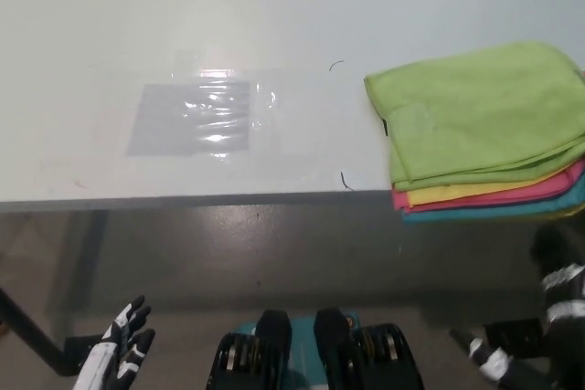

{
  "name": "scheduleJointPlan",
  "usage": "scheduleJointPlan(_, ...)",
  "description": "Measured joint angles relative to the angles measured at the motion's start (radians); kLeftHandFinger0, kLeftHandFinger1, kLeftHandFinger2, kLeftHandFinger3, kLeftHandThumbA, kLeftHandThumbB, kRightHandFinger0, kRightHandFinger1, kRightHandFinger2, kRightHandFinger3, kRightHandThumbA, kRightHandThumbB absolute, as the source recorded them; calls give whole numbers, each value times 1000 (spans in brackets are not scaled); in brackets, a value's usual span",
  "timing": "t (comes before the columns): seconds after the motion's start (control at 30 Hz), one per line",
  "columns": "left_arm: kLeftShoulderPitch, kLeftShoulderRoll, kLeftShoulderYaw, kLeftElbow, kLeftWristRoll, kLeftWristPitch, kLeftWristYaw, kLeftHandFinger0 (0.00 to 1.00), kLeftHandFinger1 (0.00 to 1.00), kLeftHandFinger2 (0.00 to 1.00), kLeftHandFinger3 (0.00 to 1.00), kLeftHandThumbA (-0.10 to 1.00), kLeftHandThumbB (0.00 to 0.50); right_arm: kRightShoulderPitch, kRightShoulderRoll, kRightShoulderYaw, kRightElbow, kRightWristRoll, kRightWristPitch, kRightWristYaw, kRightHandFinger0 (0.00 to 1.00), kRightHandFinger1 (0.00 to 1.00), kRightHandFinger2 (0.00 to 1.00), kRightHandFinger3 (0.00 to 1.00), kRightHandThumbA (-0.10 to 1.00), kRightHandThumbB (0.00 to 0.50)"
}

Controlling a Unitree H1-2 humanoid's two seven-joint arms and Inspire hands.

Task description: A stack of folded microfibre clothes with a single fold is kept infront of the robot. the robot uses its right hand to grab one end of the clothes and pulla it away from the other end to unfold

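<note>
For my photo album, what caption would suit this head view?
Stacked folded cloths wait at the table's front edge while the robot's right hand and open left hand hang below it.

We take this for a lab or test room rather than a home. We see a plain white table (110, 6) with a thin edge and a dark metal leg (87, 253), standing on a bare grey floor (274, 253) that looks like polished concrete. A patch of clear tape or plastic film (196, 116) is stuck flat on the tabletop, and small pen marks (345, 180) sit near the table's front edge. A neat stack of microfibre cloths (484, 134) in green, yellow, pink and blue lies at the table's right.
</note>
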Motion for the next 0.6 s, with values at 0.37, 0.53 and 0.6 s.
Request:
scheduleJointPlan(0.37, -33, -6, -5, 1, -11, -1, -9, 1000, 1000, 1000, 1000, 885, 263, -137, 0, 0, 327, 82, 41, 85, 1000, 1000, 1000, 1000, 1000, 195)
scheduleJointPlan(0.53, -57, -12, -10, 5, -11, 0, -9, 1000, 1000, 1000, 1000, 885, 270, -189, -1, -2, 425, 95, 54, 116, 1000, 1000, 1000, 1000, 1000, 179)
scheduleJointPlan(0.6, -66, -13, -14, 7, -11, 0, -9, 1000, 1000, 1000, 1000, 899, 268, -195, -1, -2, 440, 95, 57, 122, 1000, 1000, 1000, 1000, 1000, 169)
